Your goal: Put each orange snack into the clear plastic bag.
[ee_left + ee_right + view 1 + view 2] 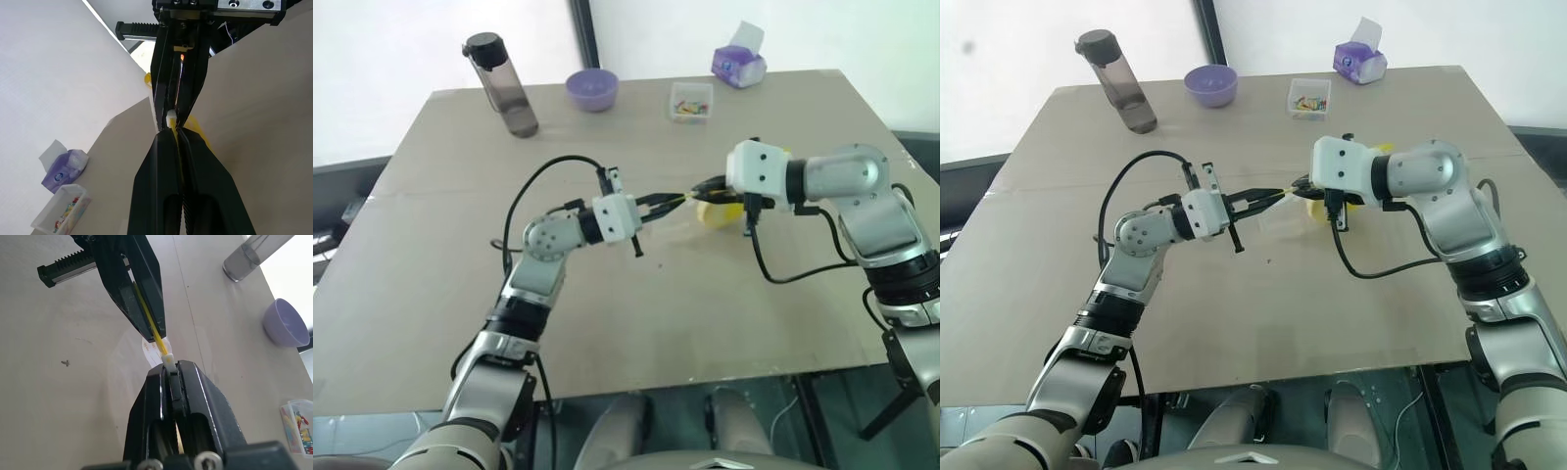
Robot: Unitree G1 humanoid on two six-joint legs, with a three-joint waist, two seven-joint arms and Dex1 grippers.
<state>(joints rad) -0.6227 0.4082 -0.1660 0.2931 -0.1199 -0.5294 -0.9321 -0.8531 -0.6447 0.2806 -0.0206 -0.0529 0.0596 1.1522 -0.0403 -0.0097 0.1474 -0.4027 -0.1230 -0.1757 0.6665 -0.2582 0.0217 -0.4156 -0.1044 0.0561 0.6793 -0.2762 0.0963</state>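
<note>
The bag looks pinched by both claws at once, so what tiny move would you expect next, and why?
Probably the right claw opens and lets go of the yellow strip. Both claws are shut on the bag's seal edge, tips almost touching, the left one bracing it.

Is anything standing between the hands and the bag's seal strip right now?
Nothing visible. Both the left hand and the right hand are shut on the clear plastic bag's yellow seal strip, tip to tip, above the table. The orange snack sits just beyond them.
</note>
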